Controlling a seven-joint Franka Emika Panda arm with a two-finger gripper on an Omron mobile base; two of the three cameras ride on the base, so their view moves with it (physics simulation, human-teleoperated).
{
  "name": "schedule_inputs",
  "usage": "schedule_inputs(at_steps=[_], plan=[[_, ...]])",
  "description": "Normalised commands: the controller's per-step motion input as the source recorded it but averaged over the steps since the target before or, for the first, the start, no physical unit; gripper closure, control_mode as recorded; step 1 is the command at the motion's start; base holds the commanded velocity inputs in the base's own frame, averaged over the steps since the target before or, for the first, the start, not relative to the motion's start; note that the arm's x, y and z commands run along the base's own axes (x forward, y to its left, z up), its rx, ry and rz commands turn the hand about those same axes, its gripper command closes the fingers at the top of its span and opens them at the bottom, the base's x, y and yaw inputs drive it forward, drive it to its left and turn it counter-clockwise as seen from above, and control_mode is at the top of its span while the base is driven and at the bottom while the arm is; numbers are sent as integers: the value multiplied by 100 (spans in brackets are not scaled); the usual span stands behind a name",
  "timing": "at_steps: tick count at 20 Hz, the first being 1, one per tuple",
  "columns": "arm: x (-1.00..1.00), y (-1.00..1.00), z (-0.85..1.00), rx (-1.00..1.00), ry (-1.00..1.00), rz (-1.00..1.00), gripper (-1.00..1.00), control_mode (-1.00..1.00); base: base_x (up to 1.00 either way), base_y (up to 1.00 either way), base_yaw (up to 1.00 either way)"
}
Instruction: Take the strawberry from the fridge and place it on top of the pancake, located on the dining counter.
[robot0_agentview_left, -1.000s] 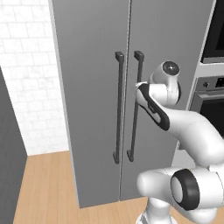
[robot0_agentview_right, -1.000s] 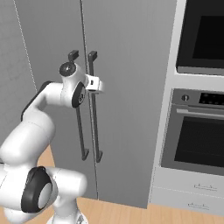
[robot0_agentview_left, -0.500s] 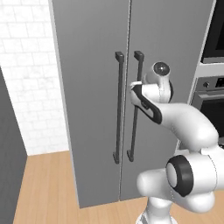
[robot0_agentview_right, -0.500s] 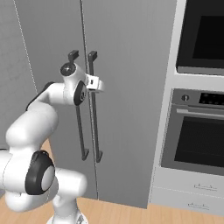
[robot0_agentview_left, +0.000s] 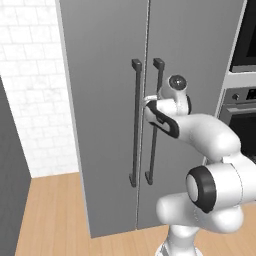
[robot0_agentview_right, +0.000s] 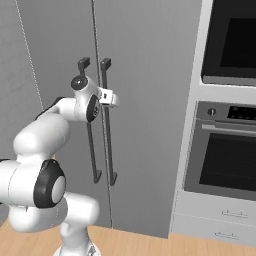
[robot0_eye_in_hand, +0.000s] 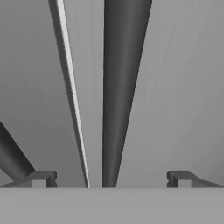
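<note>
Reaching for the fridge (robot0_agentview_left: 105, 100) was plainly the step in hand: both grey doors were shut, so the strawberry, presumably inside, was hidden from where I stood. The end effector (robot0_eye_in_hand: 109, 178) was up at the right-hand door's bar handle (robot0_eye_in_hand: 120, 87), roughly a third of the way down its length. In the hand view its two fingertips (robot0_eye_in_hand: 41, 178) stood spread wide, with the dark bar running up between them, about midway, and nothing was pinched. From the left base view the end effector (robot0_agentview_left: 150, 102) sat just against that handle (robot0_agentview_left: 154, 125), with the left door's handle (robot0_agentview_left: 135, 125) close beside it; from the right base view the hand (robot0_agentview_right: 107, 97) was level with the same bar (robot0_agentview_right: 106, 125). Whether the tips already touched the bar I could not tell. By my reckoning the next move called for closing on the bar, then pulling along an arc about the door's hinge so the grip did not slip. The steel wall oven (robot0_agentview_right: 225, 150) stood to the right, uninvolved.
</note>
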Motion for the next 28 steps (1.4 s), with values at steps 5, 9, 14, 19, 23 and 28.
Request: schedule_inputs(at_steps=[5, 9, 14, 19, 23, 28], plan=[[27, 0, -8, 0, 0, 0, -100, -100, 0, 0, 0], [32, 0, -8, 0, 0, 0, -100, -100, 0, 0, 0], [26, -1, -20, 0, -6, 0, -100, -100, 0, 0, 0], [36, 0, -14, 0, -5, 0, -100, -100, 0, 0, 0], [47, 0, -14, 0, -1, 0, 100, -100, 0, 0, 0], [16, 0, -4, 1, 2, 0, 100, -100, 0, 0, 0]])
